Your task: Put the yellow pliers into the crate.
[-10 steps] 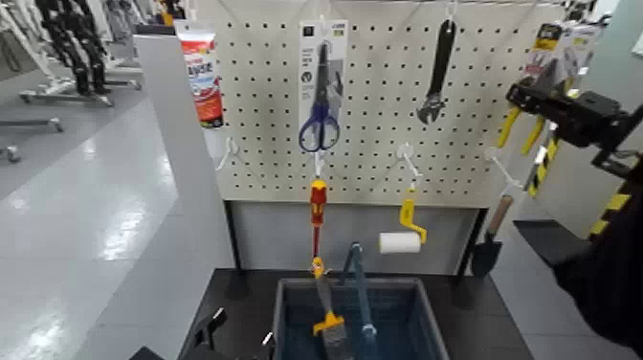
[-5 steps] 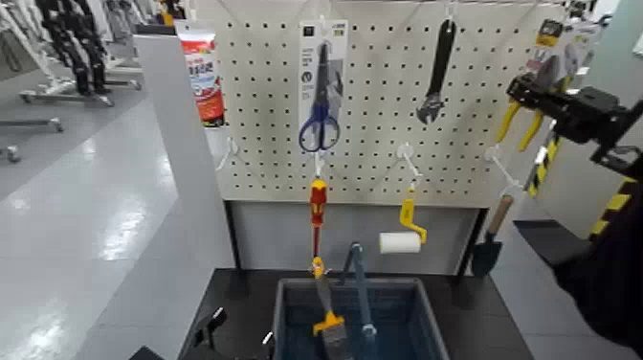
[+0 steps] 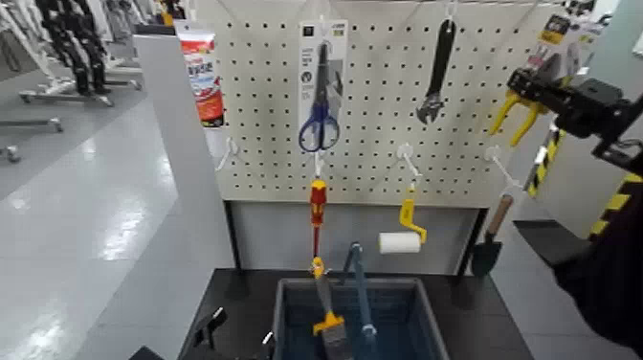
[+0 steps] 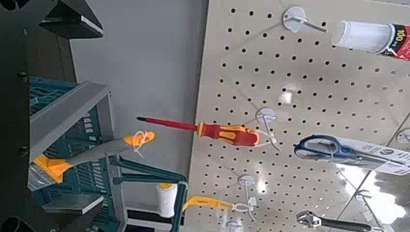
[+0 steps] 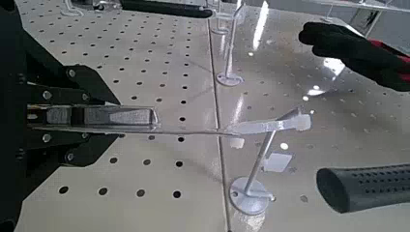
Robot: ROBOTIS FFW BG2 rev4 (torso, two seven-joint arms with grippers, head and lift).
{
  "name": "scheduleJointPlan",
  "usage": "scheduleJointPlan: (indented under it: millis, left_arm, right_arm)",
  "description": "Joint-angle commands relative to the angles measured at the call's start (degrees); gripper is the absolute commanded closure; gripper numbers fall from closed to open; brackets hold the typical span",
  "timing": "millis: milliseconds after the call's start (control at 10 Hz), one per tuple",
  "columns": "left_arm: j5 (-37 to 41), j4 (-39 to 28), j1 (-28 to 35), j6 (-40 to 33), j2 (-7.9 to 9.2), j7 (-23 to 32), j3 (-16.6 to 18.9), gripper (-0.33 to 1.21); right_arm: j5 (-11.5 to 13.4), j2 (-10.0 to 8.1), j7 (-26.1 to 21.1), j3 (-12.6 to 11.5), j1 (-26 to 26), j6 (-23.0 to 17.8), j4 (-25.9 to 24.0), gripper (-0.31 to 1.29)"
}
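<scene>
Closed black right gripper (image 3: pixel 524 86) grips carded yellow-handled metal pliers (image 3: pixel 518 117), hiding their jaws; open black left gripper (image 3: pixel 237 335) sits beside the blue-grey plastic crate (image 3: pixel 283 311), cut off below.

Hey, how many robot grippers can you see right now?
2. The right gripper is at the upper right, closed on the yellow pliers; the left gripper is at the lower left, beside the crate.

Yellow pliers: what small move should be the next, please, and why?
Perhaps ease the right gripper gently away from the pegboard: it grips the yellow pliers' card, whose far end seems to overlap a hook; the crate is lower.
</scene>
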Motion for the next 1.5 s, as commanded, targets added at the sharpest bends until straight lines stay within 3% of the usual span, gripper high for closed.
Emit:
scheduleJointPlan:
  millis: [100,500,900,1200,1500]
  left_arm:
    - [0.0,0.0,0.1,-0.1,0.00,0.0,0.1,0.10]
    - [0.0,0.0,0.1,-0.1,0.00,0.0,0.1,0.10]
    - [0.0,0.0,0.2,-0.2,0.00,0.0,0.1,0.10]
    - [0.0,-0.1,0.2,-0.2,0.00,0.1,0.0,0.10]
    - [0.0,-0.1,0.2,-0.3,0.00,0.2,-0.1,0.10]
  right_arm:
    - [0.4,0.47,-1.0,-1.5,2.2,1.4,-5.5,1.11]
    - [0.7,1.35,-3.6,-3.6,5.7,3.3,-13.2,1.15]
    - [-0.3,3.81,-8.1,-2.6,11.6,6.1,-25.1,1.21]
    - [-1.1,7.50,-10.5,-1.1,18.1,7.5,-30.1,1.21]
    - [-2.5,11.81,-12.1,0.3,24.3,9.6,-30.2,1.21]
